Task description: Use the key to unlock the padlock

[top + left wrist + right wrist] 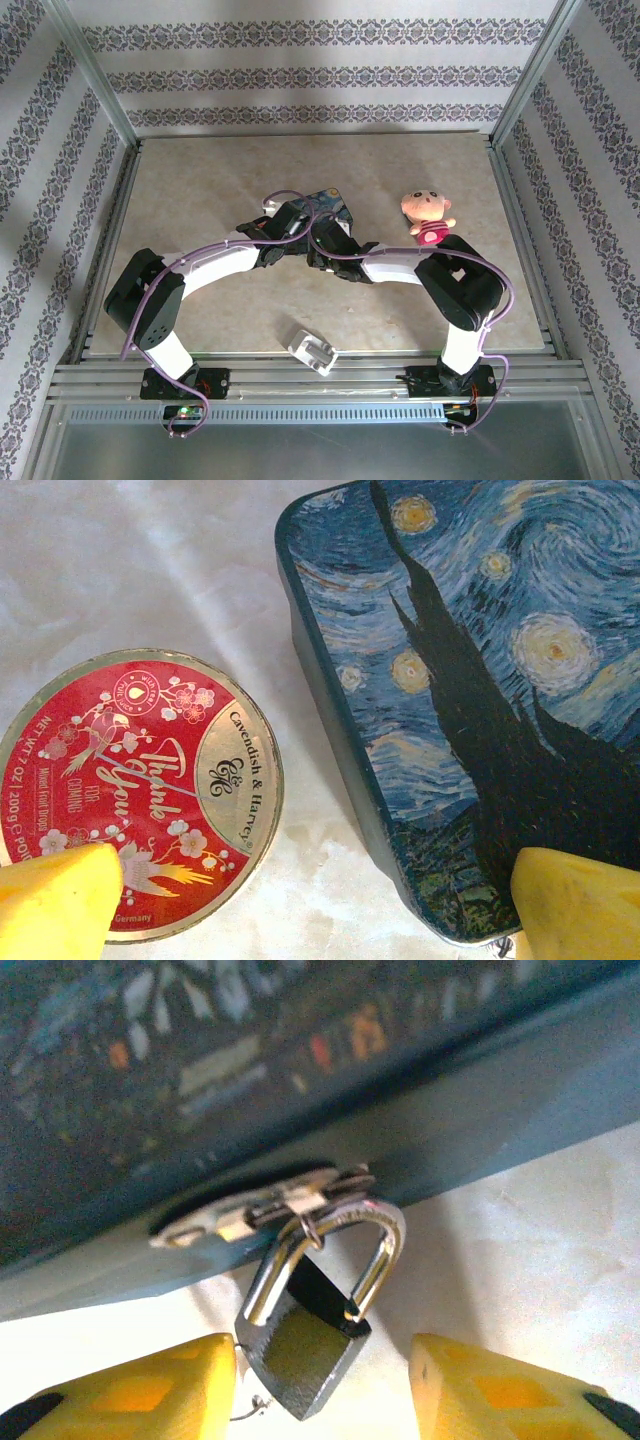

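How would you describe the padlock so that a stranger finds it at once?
Find the blue painted tin in the middle of the table. The padlock hangs from a small metal hasp on its side wall. It is a dark squarish body with a silvery shackle loop, far smaller than the tin and the round red tin beside it.

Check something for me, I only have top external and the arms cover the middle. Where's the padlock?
Observer: Right wrist view has it. The padlock hangs by its shackle from a hasp on the side wall of the blue tin.
Operator: Right jaws on it?
Observer: They stand open, with one yellow finger on each side of the padlock body. Nothing is clamped.
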Action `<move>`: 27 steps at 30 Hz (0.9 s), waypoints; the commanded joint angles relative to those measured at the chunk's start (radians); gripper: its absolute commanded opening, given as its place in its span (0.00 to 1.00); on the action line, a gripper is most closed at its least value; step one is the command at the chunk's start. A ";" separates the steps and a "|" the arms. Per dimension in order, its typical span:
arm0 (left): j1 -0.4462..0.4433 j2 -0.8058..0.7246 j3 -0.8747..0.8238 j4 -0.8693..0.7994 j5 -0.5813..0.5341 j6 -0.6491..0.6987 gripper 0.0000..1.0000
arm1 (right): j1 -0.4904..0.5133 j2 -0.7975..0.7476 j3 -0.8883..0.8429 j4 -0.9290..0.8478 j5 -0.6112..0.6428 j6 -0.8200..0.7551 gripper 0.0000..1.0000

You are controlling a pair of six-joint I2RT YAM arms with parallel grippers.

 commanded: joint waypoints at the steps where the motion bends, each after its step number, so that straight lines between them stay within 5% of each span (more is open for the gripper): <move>1: -0.002 0.009 -0.017 -0.015 0.007 -0.016 0.99 | 0.005 0.038 0.037 0.013 0.016 0.004 0.50; 6: -0.002 0.001 -0.024 -0.015 0.006 -0.019 0.99 | 0.005 0.060 0.051 -0.025 0.034 0.006 0.48; 13: -0.002 -0.005 -0.027 -0.019 -0.003 -0.019 0.99 | -0.004 0.024 -0.004 -0.032 0.041 0.027 0.22; 19: -0.001 -0.007 -0.027 -0.020 -0.008 -0.020 0.99 | -0.042 -0.047 -0.083 0.018 0.007 0.042 0.10; 27: -0.001 0.003 -0.031 -0.017 0.003 -0.027 0.99 | -0.091 -0.086 -0.154 0.142 -0.079 0.095 0.07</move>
